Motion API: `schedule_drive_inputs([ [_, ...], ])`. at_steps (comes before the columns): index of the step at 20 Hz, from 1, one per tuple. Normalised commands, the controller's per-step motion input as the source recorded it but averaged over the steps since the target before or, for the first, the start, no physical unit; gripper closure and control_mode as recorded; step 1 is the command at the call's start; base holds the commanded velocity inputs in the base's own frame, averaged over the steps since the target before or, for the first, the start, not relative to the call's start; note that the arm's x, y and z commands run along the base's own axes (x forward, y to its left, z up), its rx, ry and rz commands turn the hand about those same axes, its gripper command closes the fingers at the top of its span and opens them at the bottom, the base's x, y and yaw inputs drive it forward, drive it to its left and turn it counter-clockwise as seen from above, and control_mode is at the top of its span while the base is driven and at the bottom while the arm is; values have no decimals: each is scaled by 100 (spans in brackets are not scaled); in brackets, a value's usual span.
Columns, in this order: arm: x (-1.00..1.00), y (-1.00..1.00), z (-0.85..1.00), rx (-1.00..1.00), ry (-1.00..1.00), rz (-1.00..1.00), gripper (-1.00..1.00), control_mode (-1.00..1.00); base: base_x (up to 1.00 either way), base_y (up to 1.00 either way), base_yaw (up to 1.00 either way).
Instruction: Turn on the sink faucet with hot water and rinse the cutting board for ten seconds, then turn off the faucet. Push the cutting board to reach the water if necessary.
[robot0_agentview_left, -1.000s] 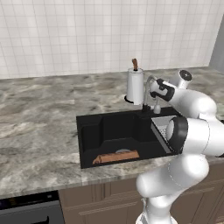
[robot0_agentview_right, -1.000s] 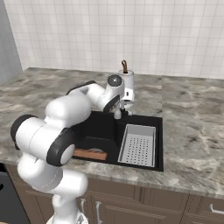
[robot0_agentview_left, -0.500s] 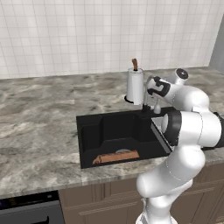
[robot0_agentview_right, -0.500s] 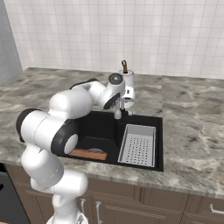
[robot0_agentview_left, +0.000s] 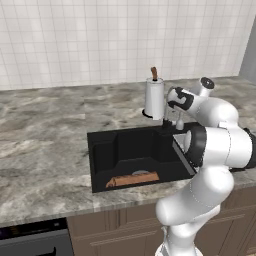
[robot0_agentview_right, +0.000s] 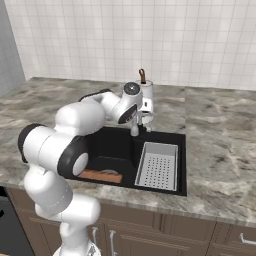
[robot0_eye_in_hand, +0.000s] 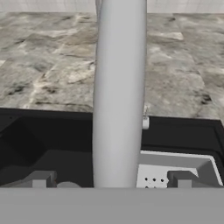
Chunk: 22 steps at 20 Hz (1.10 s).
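From the left base view, the cutting board (robot0_agentview_left: 132, 179) lies flat along the sink's (robot0_agentview_left: 105, 150) front wall, its long axis running left to right, while the gripper (robot0_agentview_left: 171, 123) hangs at the faucet (robot0_agentview_left: 179, 123) by the back rim.

From the right base view, the board sits in the near left corner, beside the perforated tray (robot0_agentview_right: 158, 165).

In the hand view, the faucet's grey spout stands upright between the fingers (robot0_eye_in_hand: 39, 180), jaws wide and not touching it.

No writing, label, brand, number or sign can be read anywhere in these views.
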Motion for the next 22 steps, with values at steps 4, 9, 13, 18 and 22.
schedule_drive_inputs([
  [4,0,42,-6,0,0,0,-100,-100,0,0,0],
  [9,0,49,-6,0,0,0,-100,-100,0,0,0],
  [13,7,57,-15,-3,0,0,-100,-100,0,0,0],
  [18,12,51,-11,-2,0,0,-100,-100,0,0,0],
  [22,14,51,-10,-2,0,0,-100,-100,0,0,0],
])
